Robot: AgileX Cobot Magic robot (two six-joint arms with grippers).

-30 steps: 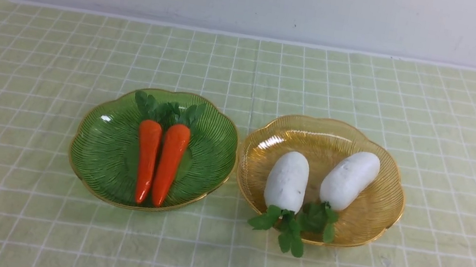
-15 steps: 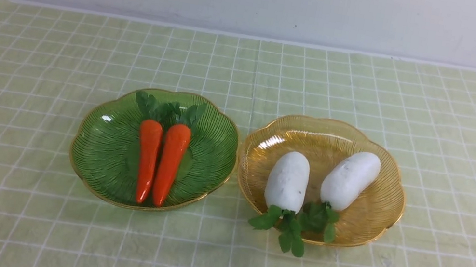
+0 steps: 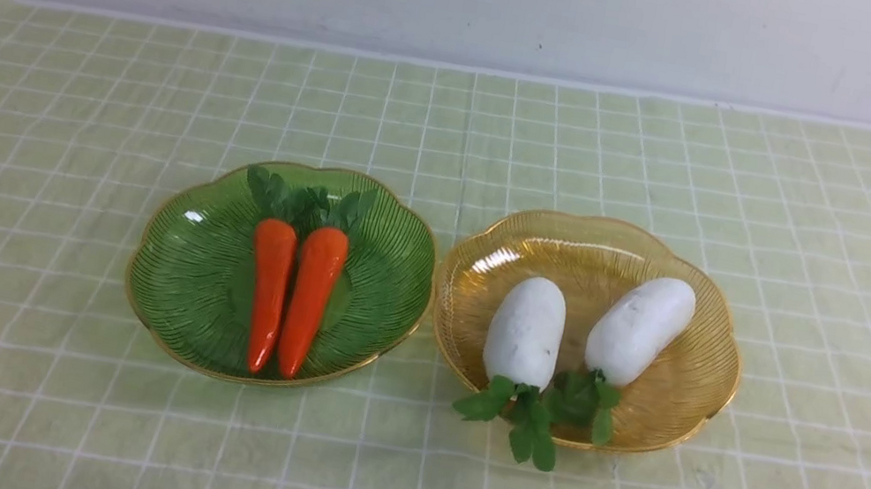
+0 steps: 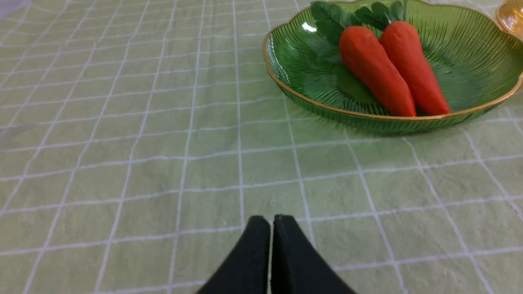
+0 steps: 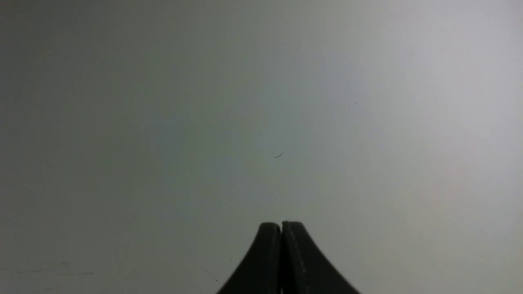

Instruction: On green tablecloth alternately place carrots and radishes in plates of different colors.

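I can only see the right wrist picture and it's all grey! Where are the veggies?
Observer: In the front view, two carrots lie side by side in the green plate.
Operator: And the white ones?
Observer: Both radishes are in the amber plate, leaves pointing toward the robot, some hanging over the rim.
Operator: Is the other claw holding anything?
Observer: No. The left wrist view shows the left gripper shut and empty above the green tablecloth, short of the green plate.
Operator: And mine?
Observer: Your right gripper is shut too, facing only a plain grey surface.
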